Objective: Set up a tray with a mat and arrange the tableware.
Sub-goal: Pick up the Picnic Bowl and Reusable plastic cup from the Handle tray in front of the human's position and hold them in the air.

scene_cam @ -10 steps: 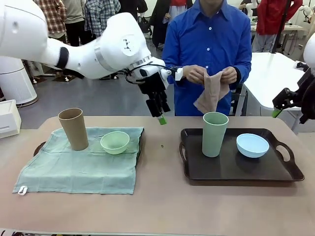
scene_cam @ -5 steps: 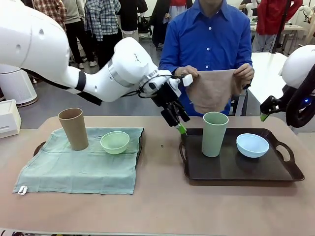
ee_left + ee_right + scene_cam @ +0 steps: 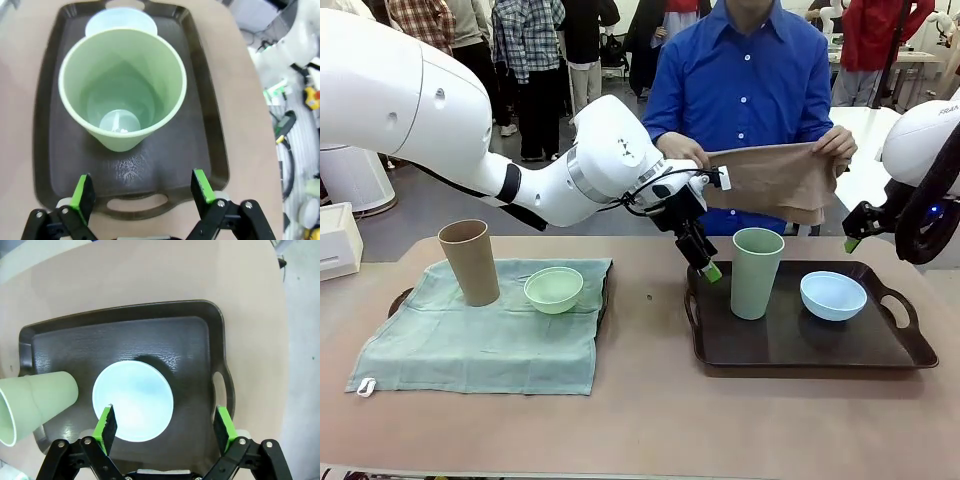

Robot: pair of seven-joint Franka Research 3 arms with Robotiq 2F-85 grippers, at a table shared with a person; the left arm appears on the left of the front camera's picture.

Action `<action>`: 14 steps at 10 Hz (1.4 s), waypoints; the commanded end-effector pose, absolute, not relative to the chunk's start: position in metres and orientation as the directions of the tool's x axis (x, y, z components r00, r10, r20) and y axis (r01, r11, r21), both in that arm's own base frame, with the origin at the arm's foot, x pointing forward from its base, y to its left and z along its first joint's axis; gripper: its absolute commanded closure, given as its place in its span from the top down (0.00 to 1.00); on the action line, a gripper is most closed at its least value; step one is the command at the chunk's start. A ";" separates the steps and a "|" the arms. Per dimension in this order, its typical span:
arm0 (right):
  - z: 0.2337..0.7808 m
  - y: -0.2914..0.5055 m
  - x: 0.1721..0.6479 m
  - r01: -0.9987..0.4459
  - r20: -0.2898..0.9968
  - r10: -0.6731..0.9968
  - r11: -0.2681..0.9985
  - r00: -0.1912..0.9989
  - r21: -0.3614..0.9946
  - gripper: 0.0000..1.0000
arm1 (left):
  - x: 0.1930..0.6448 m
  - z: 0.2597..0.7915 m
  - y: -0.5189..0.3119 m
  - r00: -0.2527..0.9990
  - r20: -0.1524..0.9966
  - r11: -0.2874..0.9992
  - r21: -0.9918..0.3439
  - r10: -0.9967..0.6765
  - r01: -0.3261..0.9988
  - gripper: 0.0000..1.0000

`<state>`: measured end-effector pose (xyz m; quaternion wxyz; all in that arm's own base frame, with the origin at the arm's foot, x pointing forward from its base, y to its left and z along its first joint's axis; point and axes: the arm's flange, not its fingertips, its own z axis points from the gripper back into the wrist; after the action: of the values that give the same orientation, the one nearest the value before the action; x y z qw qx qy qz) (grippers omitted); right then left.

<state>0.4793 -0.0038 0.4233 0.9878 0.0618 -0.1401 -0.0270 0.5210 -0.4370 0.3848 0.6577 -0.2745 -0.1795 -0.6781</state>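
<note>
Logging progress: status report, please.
Left gripper open beside sage cup. Right gripper open over blue bowl. Cup, bowl on bare tray; person holds tan mat spread.

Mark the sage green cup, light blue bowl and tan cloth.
sage green cup [image 3: 757, 275], front view, mid side wall.
light blue bowl [image 3: 133, 401], right wrist view, inner centre.
tan cloth [image 3: 780, 185], front view, spread middle.
</note>
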 end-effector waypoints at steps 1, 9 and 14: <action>0.421 -0.003 0.480 0.032 0.281 -0.067 0.991 0.957 0.128 1.00 | 0.522 0.384 -0.430 -0.042 0.631 -0.144 -0.111 -0.775 0.983 1.00; 0.390 0.007 0.480 -0.028 0.204 0.000 0.991 0.979 0.133 1.00 | 0.495 0.376 -0.423 -0.258 0.700 -0.157 0.207 -0.665 0.966 1.00; 0.351 0.018 0.491 -0.058 0.176 0.037 0.992 0.984 0.116 1.00 | 0.499 0.349 -0.441 -0.243 0.790 -0.117 0.215 -0.564 0.970 1.00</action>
<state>0.4857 0.0167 0.3537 0.9952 0.0598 -0.0769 0.0125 0.5000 -0.4520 0.3515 0.5622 -0.2594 -0.3483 -0.7038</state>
